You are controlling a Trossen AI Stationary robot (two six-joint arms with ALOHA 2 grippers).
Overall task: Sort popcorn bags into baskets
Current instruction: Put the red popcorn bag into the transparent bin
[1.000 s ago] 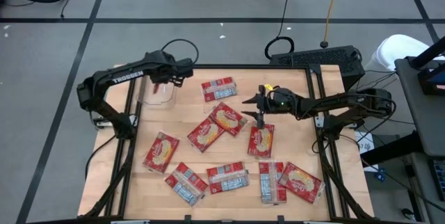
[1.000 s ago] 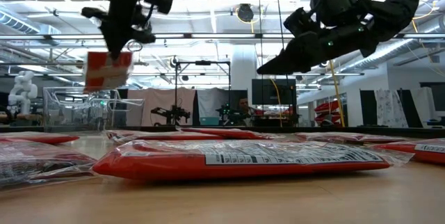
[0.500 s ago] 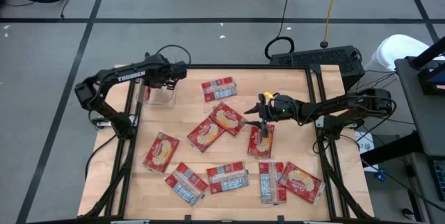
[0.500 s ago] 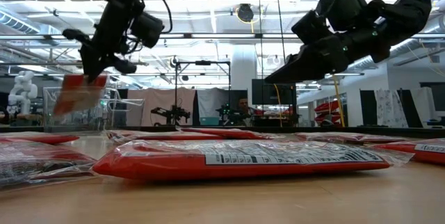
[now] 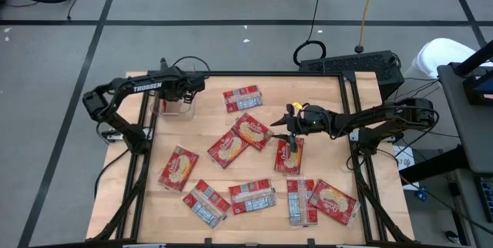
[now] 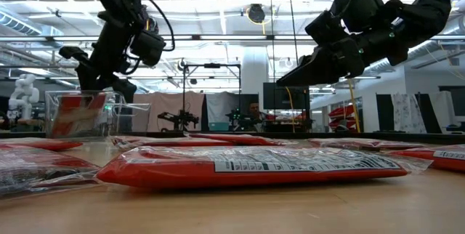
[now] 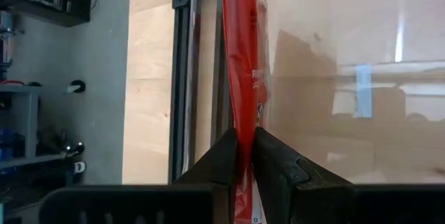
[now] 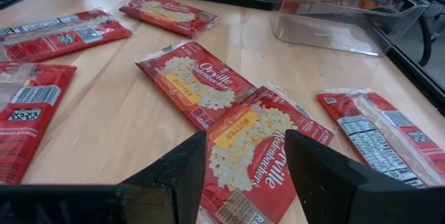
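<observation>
Left tool (image 7: 243, 156) over the clear basket (image 5: 176, 104) at the tabletop's (image 5: 262, 159) far left corner, fingers pinched on a red popcorn bag (image 7: 242, 57) standing edge-up inside it; right tool (image 8: 245, 156) spread wide, empty, above the loose popcorn bags (image 5: 250, 131) mid-tabletop
</observation>
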